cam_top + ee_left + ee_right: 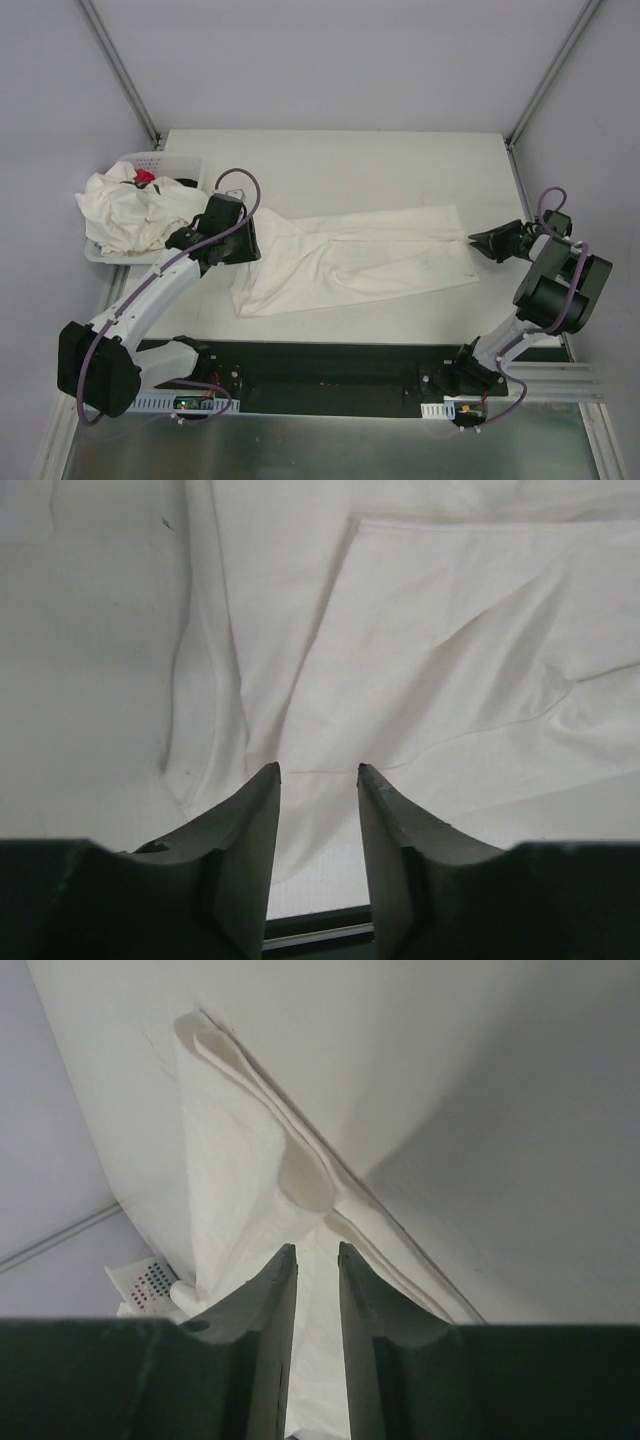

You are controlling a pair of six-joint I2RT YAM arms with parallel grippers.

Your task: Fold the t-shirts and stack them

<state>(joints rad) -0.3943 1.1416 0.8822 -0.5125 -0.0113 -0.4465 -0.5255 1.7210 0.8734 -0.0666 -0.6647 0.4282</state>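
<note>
One off-white t-shirt (350, 262) lies on the table, folded lengthwise into a long band running left to right. My left gripper (248, 240) hovers over its left end. In the left wrist view its jaws (318, 770) stand a little apart with nothing between them, and the shirt (430, 680) spreads flat beneath. My right gripper (475, 240) sits at the shirt's right end. There too the jaws (317, 1248) are slightly open, with the looped fold of the shirt's edge (300, 1175) just ahead of the tips. More t-shirts (125, 212) lie crumpled over the basket at the left.
A white perforated basket (175, 162) stands at the table's back left corner under the crumpled pile, with a small red packet (145, 177) showing in it. The basket's holes (150, 1282) also show in the right wrist view. Grey walls enclose the table.
</note>
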